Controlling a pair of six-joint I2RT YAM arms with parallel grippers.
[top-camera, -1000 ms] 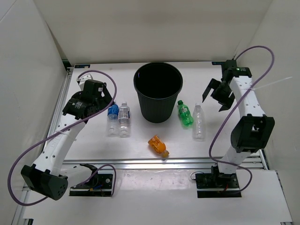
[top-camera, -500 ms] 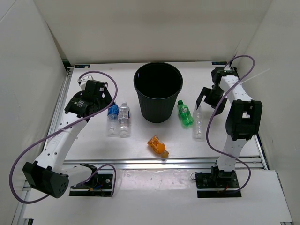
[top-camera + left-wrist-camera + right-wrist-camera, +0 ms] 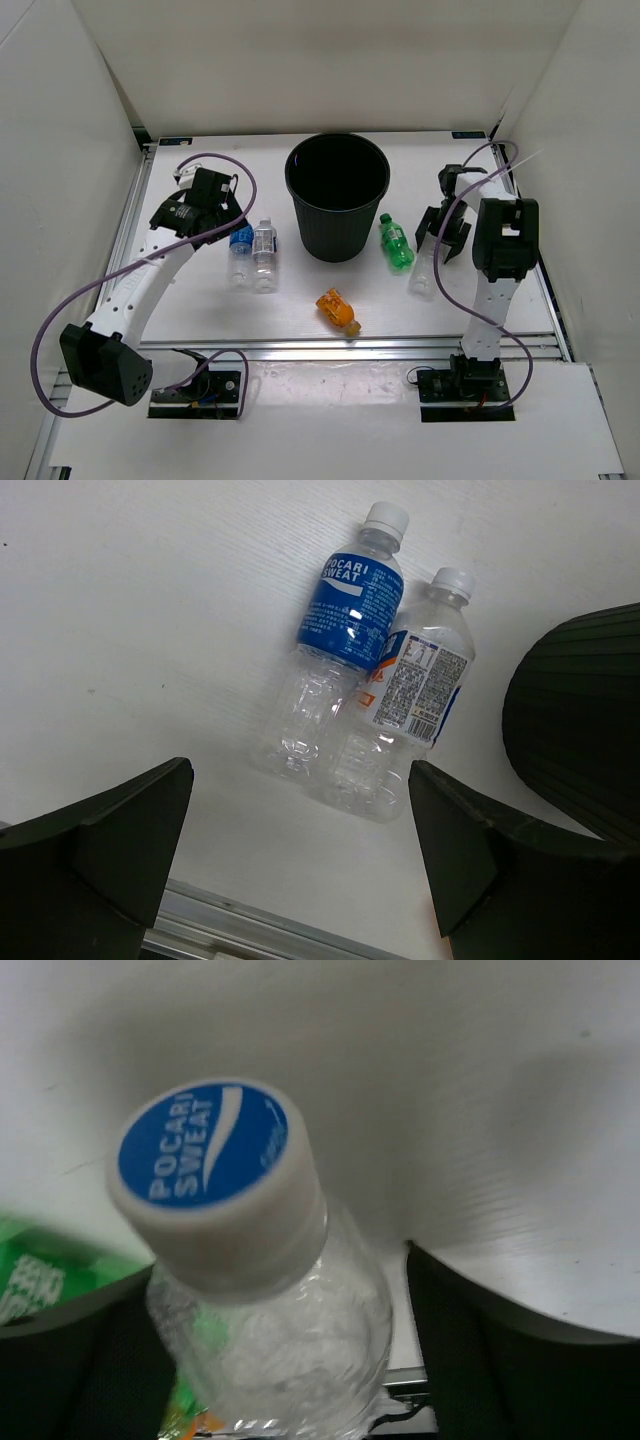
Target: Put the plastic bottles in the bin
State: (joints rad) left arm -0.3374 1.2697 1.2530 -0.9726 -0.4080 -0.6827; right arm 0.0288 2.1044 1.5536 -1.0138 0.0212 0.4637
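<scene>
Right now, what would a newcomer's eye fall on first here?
The large black bin stands upright mid-table, by far the biggest thing. To its right, the open right gripper straddles a clear bottle whose blue Pocari Sweat cap fills the right wrist view.

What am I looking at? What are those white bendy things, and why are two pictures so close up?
Those are two robot arms bolted to a table, each ending in a two-finger hand. The big picture comes from a camera up above. The two close ones come from little cameras on the wrists, so things look huge. A black bin stands in the middle. Five bottles lie around it: a blue-labelled bottle beside a white-labelled bottle, a green bottle, an orange bottle and a clear bottle. The left hand is open, facing the first two. The right hand is open, a finger each side of the clear bottle's top. Nothing is held yet.
</scene>
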